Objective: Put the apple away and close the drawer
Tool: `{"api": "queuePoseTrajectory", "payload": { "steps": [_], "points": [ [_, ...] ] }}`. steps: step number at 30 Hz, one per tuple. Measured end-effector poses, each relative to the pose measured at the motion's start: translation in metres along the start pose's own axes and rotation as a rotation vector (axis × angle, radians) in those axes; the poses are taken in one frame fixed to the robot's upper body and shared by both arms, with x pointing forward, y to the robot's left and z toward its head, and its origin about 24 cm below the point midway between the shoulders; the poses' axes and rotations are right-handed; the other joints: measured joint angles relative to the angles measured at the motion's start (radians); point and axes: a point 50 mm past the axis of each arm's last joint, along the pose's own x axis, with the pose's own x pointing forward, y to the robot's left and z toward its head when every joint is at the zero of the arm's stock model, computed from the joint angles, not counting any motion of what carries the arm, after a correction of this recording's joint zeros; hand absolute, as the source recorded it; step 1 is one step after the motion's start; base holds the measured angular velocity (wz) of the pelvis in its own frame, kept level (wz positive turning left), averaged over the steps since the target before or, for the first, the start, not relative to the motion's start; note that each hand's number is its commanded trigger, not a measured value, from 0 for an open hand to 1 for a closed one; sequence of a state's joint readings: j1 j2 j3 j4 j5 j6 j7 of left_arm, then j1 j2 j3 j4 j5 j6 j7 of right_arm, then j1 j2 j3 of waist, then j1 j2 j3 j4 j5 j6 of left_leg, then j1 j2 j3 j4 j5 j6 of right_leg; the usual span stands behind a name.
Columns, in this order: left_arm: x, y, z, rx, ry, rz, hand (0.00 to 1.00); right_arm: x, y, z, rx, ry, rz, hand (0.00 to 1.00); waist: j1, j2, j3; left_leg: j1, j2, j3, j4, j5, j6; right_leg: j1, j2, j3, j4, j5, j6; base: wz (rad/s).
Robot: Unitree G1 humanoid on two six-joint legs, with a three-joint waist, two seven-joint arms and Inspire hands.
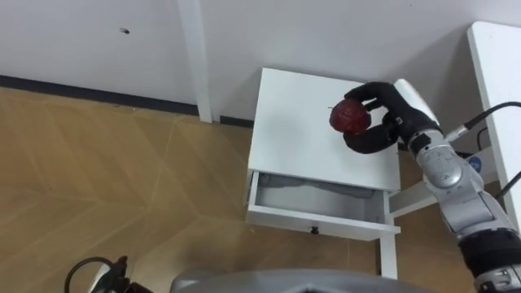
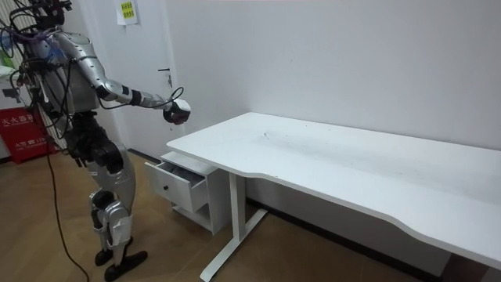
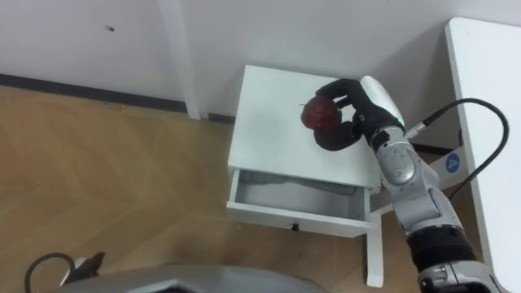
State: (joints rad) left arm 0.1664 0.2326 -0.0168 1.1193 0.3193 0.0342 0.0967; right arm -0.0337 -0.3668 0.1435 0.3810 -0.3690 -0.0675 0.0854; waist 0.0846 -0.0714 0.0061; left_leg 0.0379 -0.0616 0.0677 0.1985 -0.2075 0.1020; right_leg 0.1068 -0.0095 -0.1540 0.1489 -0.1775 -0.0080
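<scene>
Gripping the apple [image 1: 348,116] over the white cabinet [image 1: 293,122], the right hand [image 1: 392,114] has its fingers and thumb curled round it. It's likely firm, smooth, light and bruisable, so a snug all-round wrap suits it. The open drawer [image 1: 317,221] waits below.

You won't find any print here that can be made out. A yellow notice [image 2: 126,11] hangs high on the wall [image 2: 329,55], a red sign [image 2: 23,129] carries pale characters, and a round blue sticker [image 3: 453,162] sits by the desk [image 3: 488,98]. All are too small to read.
</scene>
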Motion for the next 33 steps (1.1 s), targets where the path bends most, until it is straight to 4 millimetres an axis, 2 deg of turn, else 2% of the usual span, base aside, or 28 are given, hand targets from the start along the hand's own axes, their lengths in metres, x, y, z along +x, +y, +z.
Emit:
{"api": "queuePoseTrajectory", "payload": {
  "steps": [7,17,18,19,20,33],
  "points": [
    [0.0,-0.004,0.001,-0.005,-0.001,-0.01,0.0,0.0,0.005,0.0,-0.009,0.004,0.039,1.0,0.0,0.001,0.0032,-0.003,0.0,-0.001,0.002,0.001,0.001,-0.001,0.001,0.005,0.002,0.0,0.0,0.0],
    [-0.001,-0.006,0.001,-0.01,-0.001,-0.015,0.0,-0.004,0.016,-0.007,0.0,0.036,0.069,1.0,0.001,0.0,0.0028,-0.01,-0.002,-0.009,0.005,0.001,0.001,-0.005,0.001,0.003,0.001,0.0,0.0,0.01],
    [-0.001,-0.006,0.001,-0.01,-0.001,-0.016,0.0,-0.004,0.017,-0.007,0.001,0.037,0.07,0.76,0.001,0.001,0.0027,-0.01,-0.002,-0.009,0.005,0.001,0.001,-0.005,0.0,0.003,0.001,0.0,0.0,0.0],
    [-0.001,-0.007,0.001,-0.01,-0.001,-0.018,0.0,-0.004,0.018,-0.008,0.003,0.038,0.072,0.11,0.001,0.001,0.0026,-0.01,-0.002,-0.009,0.005,0.001,0.001,-0.005,0.0,0.004,0.001,0.0,0.0,0.0],
    [-0.001,-0.007,0.0,-0.011,0.0,-0.02,0.0,-0.005,0.018,-0.008,0.005,0.04,0.073,0.0,0.001,0.001,0.0025,-0.01,-0.002,-0.009,0.005,0.001,0.001,-0.005,0.0,0.005,0.001,0.0,0.0,0.0],
    [-0.002,-0.008,-0.001,-0.012,-0.005,-0.032,0.0,-0.012,0.03,-0.015,0.029,0.068,0.098,0.0,-0.001,0.006,0.0004,-0.01,-0.002,-0.012,0.007,0.001,0.001,-0.003,0.001,0.01,0.002,0.0,0.0,0.0]
  ]
}}
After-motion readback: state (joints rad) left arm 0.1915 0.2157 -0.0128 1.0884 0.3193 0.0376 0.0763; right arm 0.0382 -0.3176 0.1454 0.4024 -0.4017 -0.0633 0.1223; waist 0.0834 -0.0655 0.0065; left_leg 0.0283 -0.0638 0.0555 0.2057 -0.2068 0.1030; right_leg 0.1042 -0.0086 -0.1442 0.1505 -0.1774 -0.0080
